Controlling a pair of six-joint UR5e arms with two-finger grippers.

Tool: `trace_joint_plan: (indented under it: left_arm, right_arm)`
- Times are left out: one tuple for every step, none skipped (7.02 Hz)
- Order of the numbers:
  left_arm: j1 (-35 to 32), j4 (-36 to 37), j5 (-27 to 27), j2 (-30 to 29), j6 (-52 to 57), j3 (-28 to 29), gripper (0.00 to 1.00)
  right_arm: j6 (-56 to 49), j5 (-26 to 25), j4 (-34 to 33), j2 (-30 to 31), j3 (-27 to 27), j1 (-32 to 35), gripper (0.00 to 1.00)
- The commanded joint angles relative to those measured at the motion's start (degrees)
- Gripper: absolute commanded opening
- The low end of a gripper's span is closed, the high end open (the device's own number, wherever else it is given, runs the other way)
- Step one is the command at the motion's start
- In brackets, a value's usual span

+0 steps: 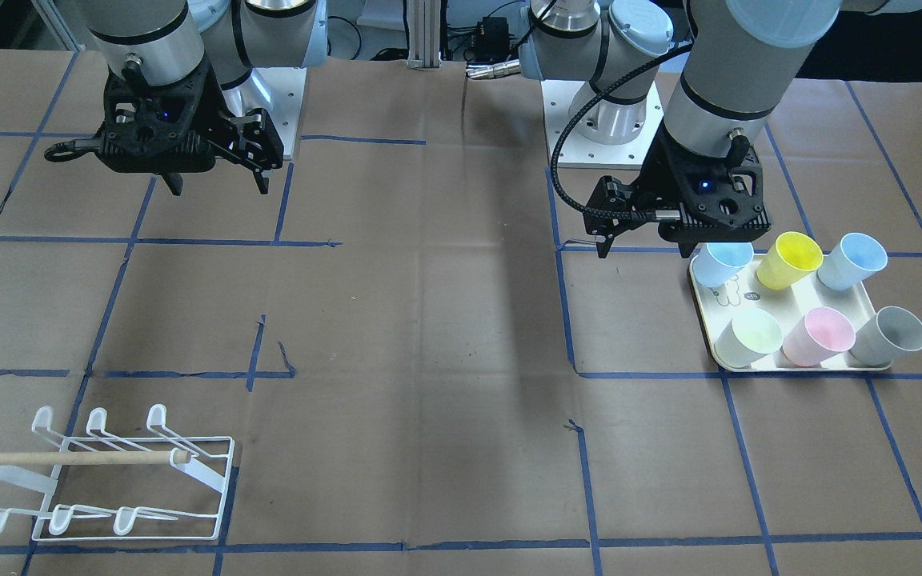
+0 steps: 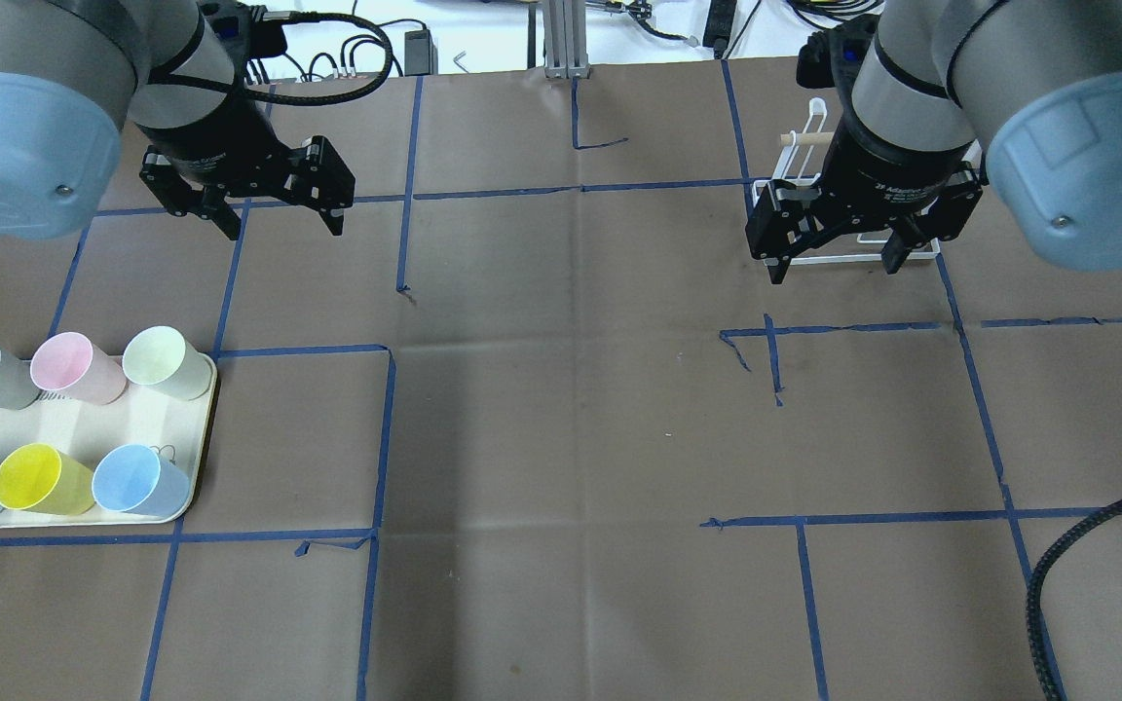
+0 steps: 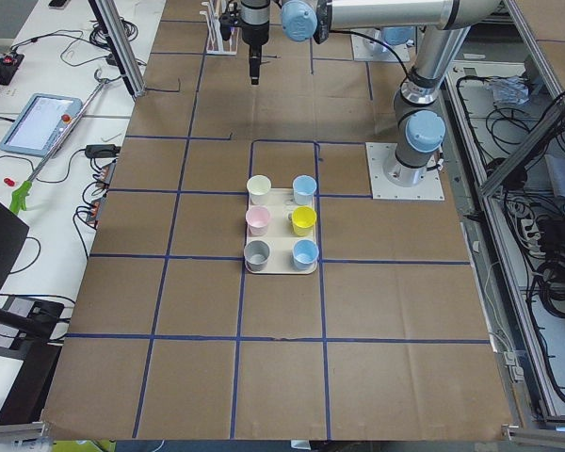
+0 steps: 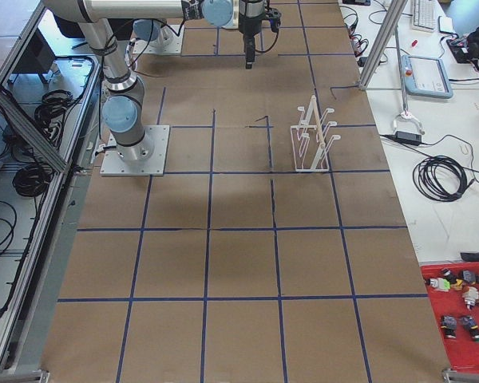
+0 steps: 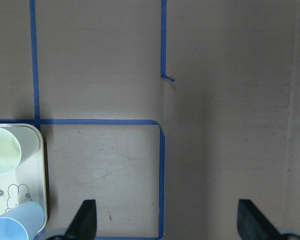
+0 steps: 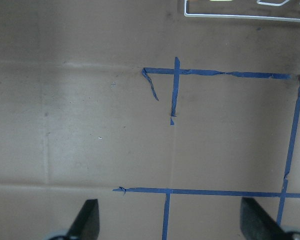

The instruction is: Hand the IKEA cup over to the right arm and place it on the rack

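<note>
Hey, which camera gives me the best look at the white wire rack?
The front-facing view: the rack shows whole and unblocked, prongs and wooden dowel clear. Overhead, the right gripper hides most of it. The right side view shows it small; the right wrist view catches only its edge.

rack (image 2: 799, 139) half hidden behind right tool (image 2: 834, 267)

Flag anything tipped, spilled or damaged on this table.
Nothing serious. The six cups stand upright on the tray, and the rack stands upright too. The only oddity is that the blue tape has torn, curling ends in places.
</note>
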State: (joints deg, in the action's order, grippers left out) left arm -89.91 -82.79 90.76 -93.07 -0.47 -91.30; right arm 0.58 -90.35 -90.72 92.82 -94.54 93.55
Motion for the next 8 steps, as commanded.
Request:
trace_joint_plan:
  left_arm:
    - [0.0, -0.1, -0.2, 0.0, -0.1, -0.1, 1.00]
    - [0.3, -0.2, -0.1, 0.0, 0.1, -0.1, 1.00]
    - [1.7, -0.2, -0.1, 0.1, 0.3, -0.1, 1.00]
    - [5.6, -0.3, -0.3, 0.5, 2.6, -0.1, 1.00]
    - [9.6, -0.4, -0.3, 0.7, 8.1, -0.1, 1.00]
    - [13.1, -0.5, 0.1, 0.6, 10.3, -0.1, 1.00]
    - [17.8, -0.8, 0.3, 0.4, 15.9, -0.2, 1.00]
    - [22.5, -1.0, 0.3, -0.1, 22.7, -0.3, 1.00]
  right_arm:
    - [0.0, 0.3, 0.0, -0.1, 0.0, 0.1, 1.00]
    - [0.1, 0.2, 0.0, -0.2, 0.0, 0.1, 1.00]
    - [0.1, 0.4, -0.1, -0.2, -0.1, 0.1, 1.00]
    - [0.1, 0.5, -0.1, -0.3, -0.1, 0.1, 1.00]
    - [0.6, 0.6, -0.7, -0.3, -0.1, 0.1, 1.00]
    - [0.6, 0.8, -0.7, -0.4, -0.1, 0.1, 1.00]
    - [0.5, 0.7, -0.7, -0.4, -0.1, 0.1, 1.00]
    - [0.6, 0.7, -0.8, -0.4, -0.1, 0.1, 1.00]
